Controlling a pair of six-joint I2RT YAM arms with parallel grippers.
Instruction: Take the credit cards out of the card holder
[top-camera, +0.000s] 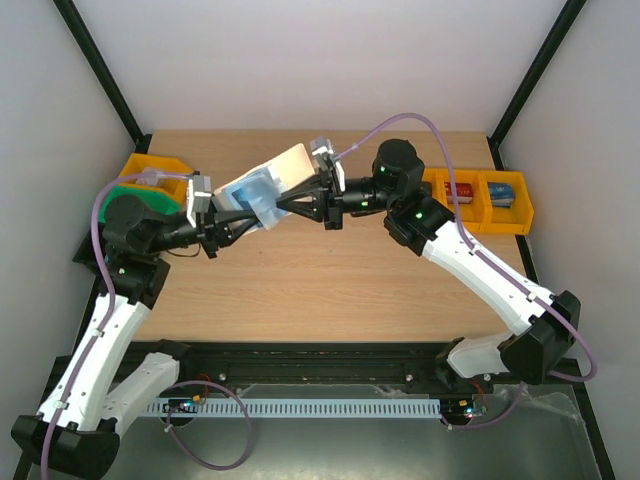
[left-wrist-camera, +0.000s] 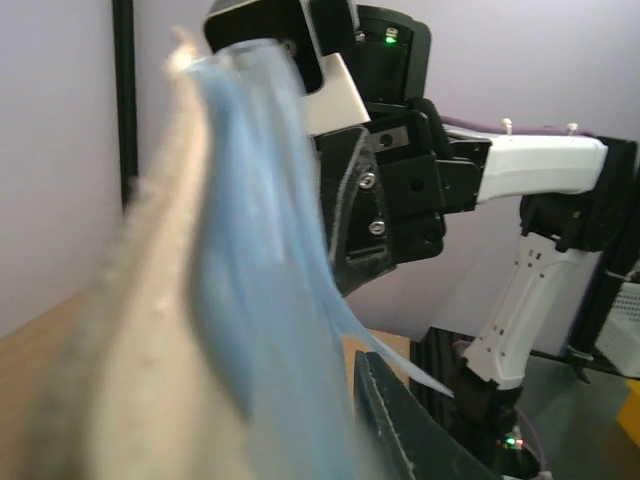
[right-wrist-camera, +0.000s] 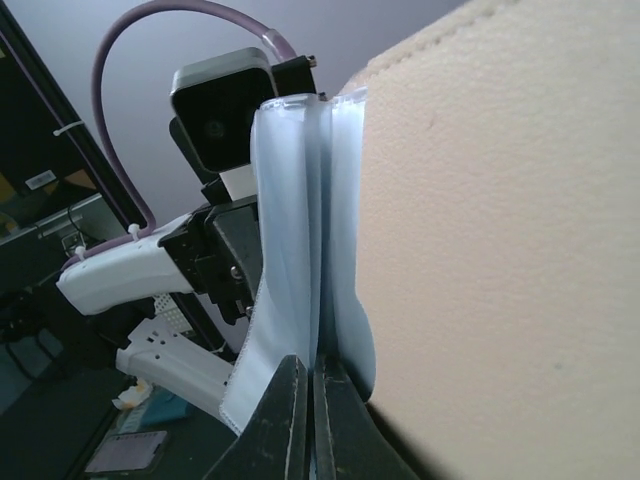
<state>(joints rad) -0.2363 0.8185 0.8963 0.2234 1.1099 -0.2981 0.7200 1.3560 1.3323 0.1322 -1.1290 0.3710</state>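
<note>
Toward the far side of the table, above the bare wood of the table, the two grippers meet in mid-air with the card holder hung between them. It is clear of the surface and opened out, its beige cover turned toward the far side. The right gripper has its fingers pressed together on the lower edge of the blue pockets, just beside the beige cover, and that pinch looks firm. The left gripper comes in from the other side at the blue edge, but the holder fills its own camera and only one finger shows, so I cannot tell whether it is gripping or merely alongside. No cards show plainly among the pockets. The holder looks light and limp, its pockets thin, floppy and fairly slick, so it would likely sag and twist unless pinned at the cover or spine. A card should be stiff and smooth, best taken by a bared edge and drawn straight out of the pocket's mouth; squeezing through the pocket would probably clamp it in. Yellow bins sit at the far right edge, one holding a red thing too small to identify.
</note>
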